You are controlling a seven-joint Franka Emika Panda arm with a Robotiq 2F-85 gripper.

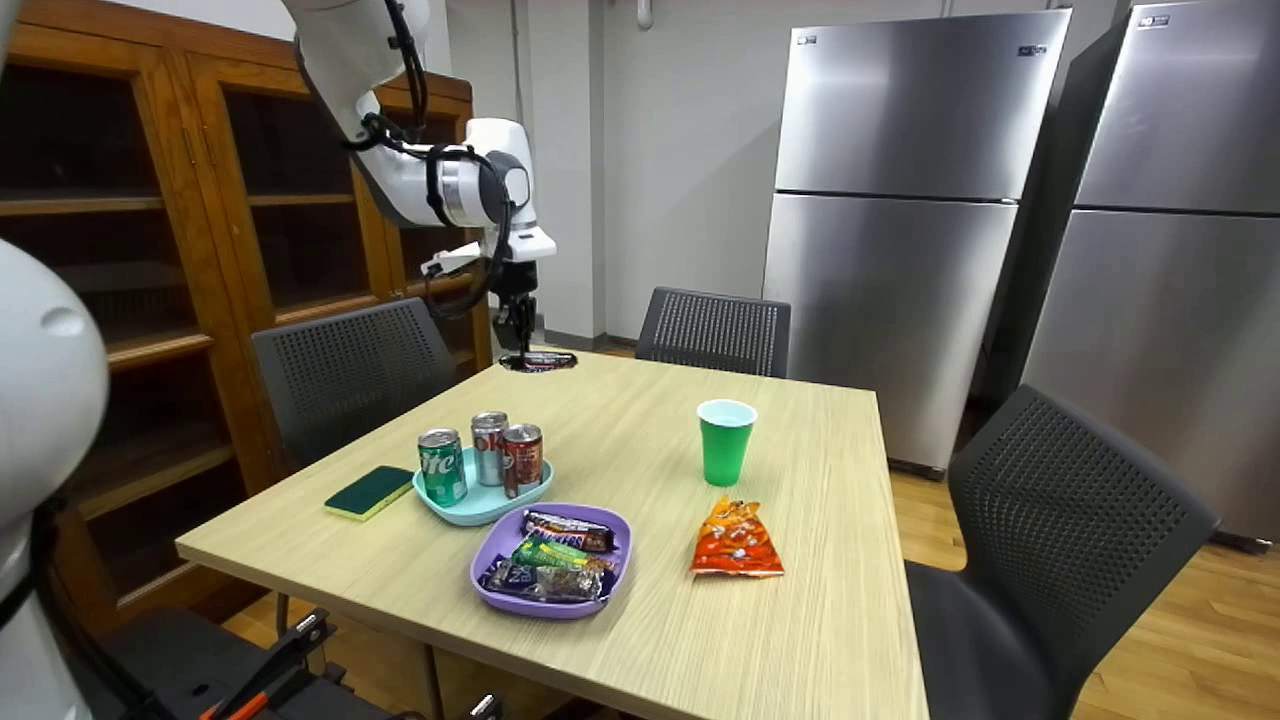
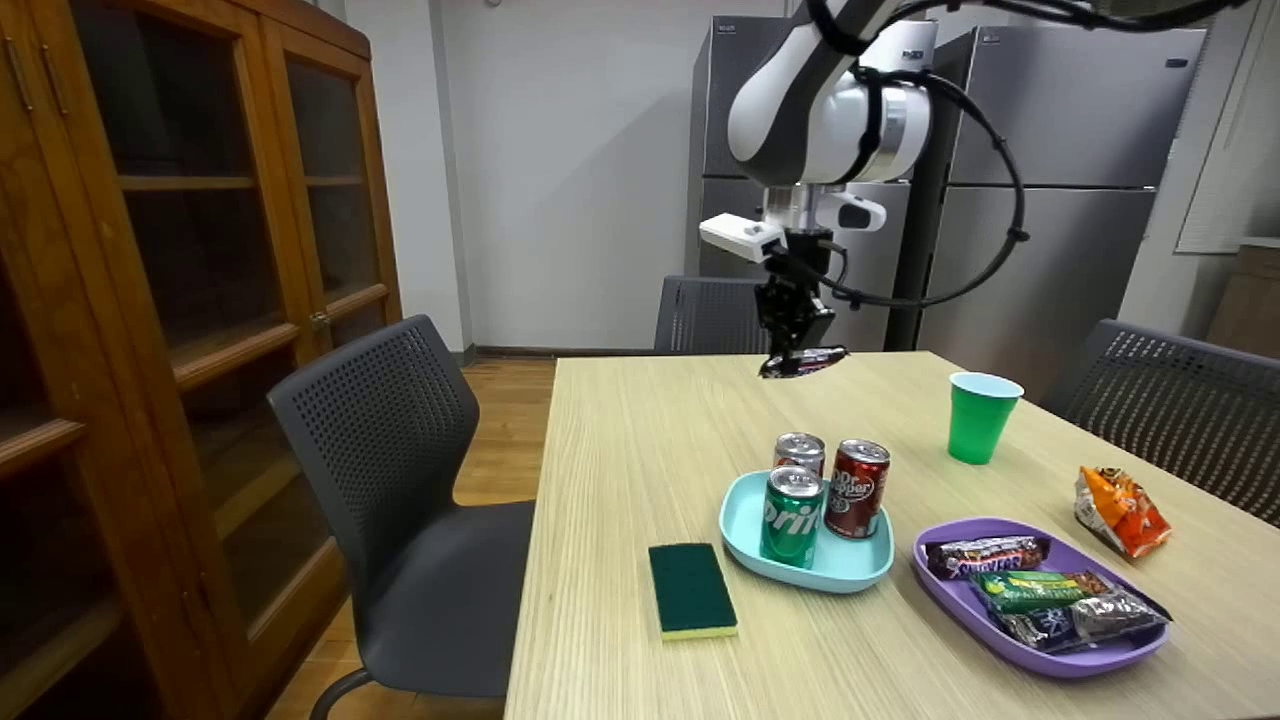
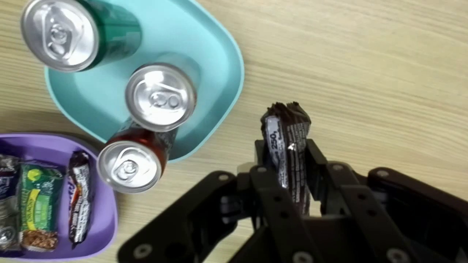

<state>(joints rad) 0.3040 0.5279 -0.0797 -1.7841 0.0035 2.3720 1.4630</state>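
white arm [image 1: 410, 185] bent above; wrist [image 2: 793, 207] upright; jaws pointing down, clamped, narrow gap between.

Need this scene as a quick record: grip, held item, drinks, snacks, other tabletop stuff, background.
grip: fingers closed on the bar, one each side
held item: bar in dark wrapper, raised above the table
drinks: Sprite, silver can, Dr Pepper, all upright in blue tray
snacks: Snickers, green packet and dark blue packet in purple tray
other tabletop: sponge beside blue tray; green cup, upright; orange bag, nearer purple tray than blue
background: cabinet, fridges, chairs
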